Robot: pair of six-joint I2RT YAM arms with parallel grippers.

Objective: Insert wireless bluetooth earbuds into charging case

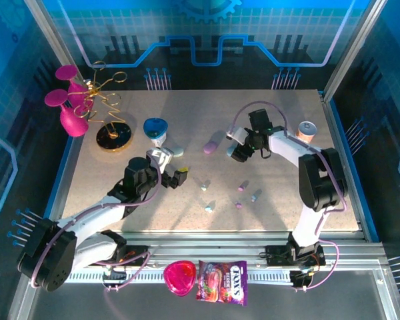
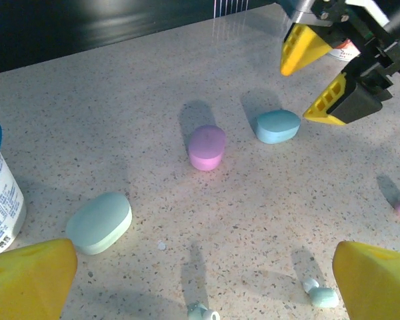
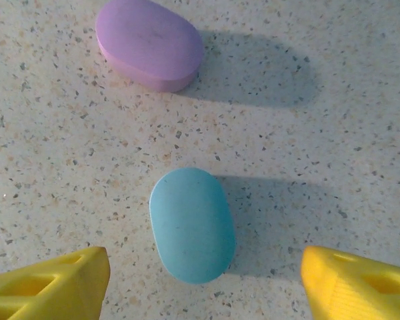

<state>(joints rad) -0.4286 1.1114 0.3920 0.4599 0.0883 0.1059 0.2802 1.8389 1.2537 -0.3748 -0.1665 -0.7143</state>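
Three pebble-shaped charging cases lie shut on the speckled table: mint (image 2: 100,222), lilac (image 2: 207,147) and light blue (image 2: 278,126). My right gripper (image 3: 203,293) hangs open over the blue case (image 3: 192,223), a yellow finger on each side and a gap to both; the lilac case (image 3: 150,43) lies beyond it. Small earbuds are scattered on the table: mint ones (image 1: 204,186) (image 1: 210,207), lilac ones (image 1: 243,187) (image 1: 239,205) and a bluish one (image 1: 256,196). My left gripper (image 2: 203,280) is open and holds nothing, low over two mint earbuds (image 2: 203,312) (image 2: 320,295).
A white jar with a blue lid (image 1: 157,130) stands behind the mint case. A gold wire stand on a black base (image 1: 113,137) and magenta pieces (image 1: 67,110) fill the back left. A small can (image 1: 308,130) stands at the right. A candy bag (image 1: 221,282) lies on the front rail.
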